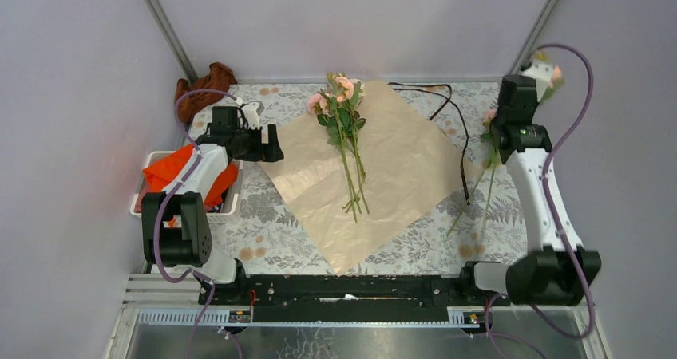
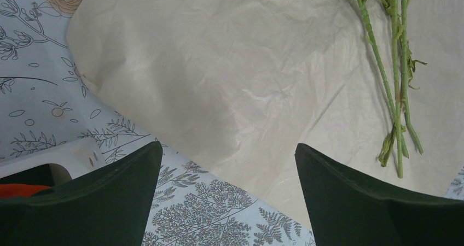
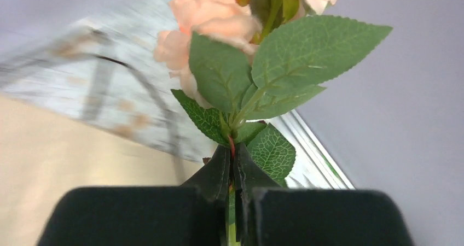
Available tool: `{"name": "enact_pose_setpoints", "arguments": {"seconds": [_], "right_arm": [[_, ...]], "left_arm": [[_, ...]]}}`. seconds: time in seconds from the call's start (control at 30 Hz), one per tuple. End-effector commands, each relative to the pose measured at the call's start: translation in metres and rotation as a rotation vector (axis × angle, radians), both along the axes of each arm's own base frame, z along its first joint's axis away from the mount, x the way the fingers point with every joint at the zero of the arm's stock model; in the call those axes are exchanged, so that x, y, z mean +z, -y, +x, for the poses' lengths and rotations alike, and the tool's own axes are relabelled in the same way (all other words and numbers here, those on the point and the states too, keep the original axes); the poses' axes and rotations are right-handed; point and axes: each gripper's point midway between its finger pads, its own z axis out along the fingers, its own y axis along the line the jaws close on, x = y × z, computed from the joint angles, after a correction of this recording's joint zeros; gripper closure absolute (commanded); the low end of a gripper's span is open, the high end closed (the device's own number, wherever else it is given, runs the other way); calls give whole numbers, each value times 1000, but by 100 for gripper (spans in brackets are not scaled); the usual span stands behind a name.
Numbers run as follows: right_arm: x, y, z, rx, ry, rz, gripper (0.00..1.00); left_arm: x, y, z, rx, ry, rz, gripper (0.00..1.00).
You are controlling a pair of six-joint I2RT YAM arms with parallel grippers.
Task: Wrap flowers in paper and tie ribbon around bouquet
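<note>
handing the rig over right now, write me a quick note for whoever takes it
The left gripper is open and empty, low over the left corner of the paper.
The right gripper is shut on a flower, held up on the right side with stems hanging down.
The paper lies flat and unfolded in the middle. A bunch of flowers lies on it, blooms toward the far side.
The ribbon lies loose by the paper's right corner, untied.
Done: paper spread, first bunch laid on it.
Left: probably add the held flower to the bunch, wrap the paper, tie the ribbon.
</note>
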Motion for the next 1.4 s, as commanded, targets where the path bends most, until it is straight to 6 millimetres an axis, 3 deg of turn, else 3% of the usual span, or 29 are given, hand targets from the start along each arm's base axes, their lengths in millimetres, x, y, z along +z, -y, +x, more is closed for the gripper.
{"name": "enact_pose_setpoints", "arguments": {"seconds": [0.0,0.07,0.13,0.2,0.27,0.33,0.43,0.57,0.67,0.7,0.8,0.87,0.97,1.03,1.1,1.2,1.23,1.3,1.37], "right_arm": [[114,-90,1,204,304,14,100],[131,-169,14,463,410,155,100],[131,-257,23,745,449,327,100],[123,-318,35,900,449,444,100],[101,-364,53,982,385,494,100],[78,-396,76,1012,317,501,100],[45,-426,112,999,275,551,100],[-3,-443,160,932,210,526,100],[-41,-457,180,952,144,499,99],[-50,-458,183,949,117,489,93],[-59,-452,191,927,64,428,64],[-45,-440,191,924,64,370,44],[-14,-404,187,895,66,272,26],[7,-360,180,818,64,216,19],[5,-303,164,716,35,202,17],[-19,-206,131,501,-12,256,16],[-34,-165,119,406,-33,271,16],[-62,-110,91,264,-69,289,16],[-89,-67,66,149,-107,318,14]], "left_arm": [[10,-2,4,-5,41,14,1],[9,-2,4,-9,41,18,1],[9,-3,4,-7,39,25,1],[9,-4,4,-5,37,29,1],[10,-5,3,-6,37,28,1],[11,-5,3,-6,42,31,1],[12,-5,3,-8,45,33,1],[11,-4,3,-11,41,28,1],[9,-4,3,-12,35,28,1],[8,-4,2,-11,34,28,1],[8,-4,2,-12,35,28,1],[9,-3,2,-14,36,25,1],[9,-3,2,-15,36,24,1],[10,-3,2,-13,38,24,1],[11,-4,2,-12,43,25,1],[13,-3,2,-15,48,22,1],[14,-2,3,-15,50,20,1],[14,-2,2,-16,49,17,1],[14,-2,2,-17,51,16,1]]}}
